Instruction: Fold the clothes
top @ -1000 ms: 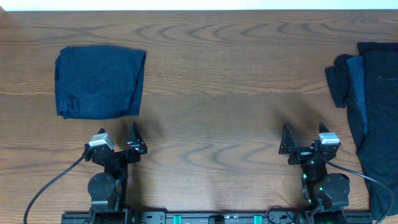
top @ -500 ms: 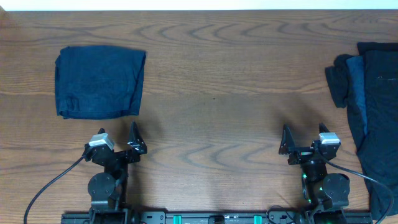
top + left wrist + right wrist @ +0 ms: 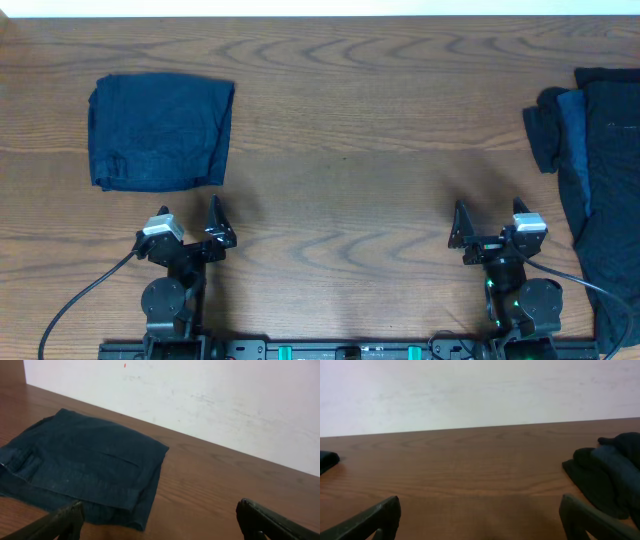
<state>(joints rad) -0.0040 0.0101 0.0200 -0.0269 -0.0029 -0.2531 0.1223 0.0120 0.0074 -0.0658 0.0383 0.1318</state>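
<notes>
A folded dark navy garment lies flat at the table's far left; it also shows in the left wrist view, just ahead of the fingers. A pile of unfolded dark clothes runs along the right edge, and its far end shows in the right wrist view. My left gripper is open and empty near the front edge, below the folded garment. My right gripper is open and empty near the front edge, left of the pile. Both are held well above bare wood.
The wooden table spans the view, with a white wall behind it. Black cables trail from the arm bases at the front edge.
</notes>
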